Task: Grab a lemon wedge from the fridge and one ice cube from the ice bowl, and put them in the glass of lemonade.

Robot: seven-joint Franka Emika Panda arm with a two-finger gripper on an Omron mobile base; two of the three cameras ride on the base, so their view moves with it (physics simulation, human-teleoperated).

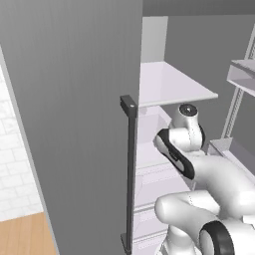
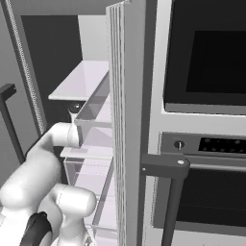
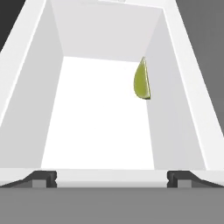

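The fridge (image 1: 74, 124) stands open, and my white arm (image 1: 199, 169) reaches in between its two doors, below a white shelf (image 1: 169, 84). In the hand view I look down into a white fridge drawer (image 3: 100, 127). The lemon wedge (image 3: 142, 81), small and yellow-green, stands on edge against the drawer's right wall, ahead and to the right of my gripper (image 3: 112, 178). The gripper is open, its dark fingertips (image 3: 43, 177) set wide apart over the drawer's near rim with nothing between them. The ice cube, ice bowl and glass of lemonade are out of view.
The left door's dark bar handle (image 1: 130, 174) hangs close to my arm. The right door (image 2: 127, 120), with its clear shelf bins (image 2: 93, 115), is on the arm's other side. A wall oven (image 2: 211, 62) is to the right of the fridge.
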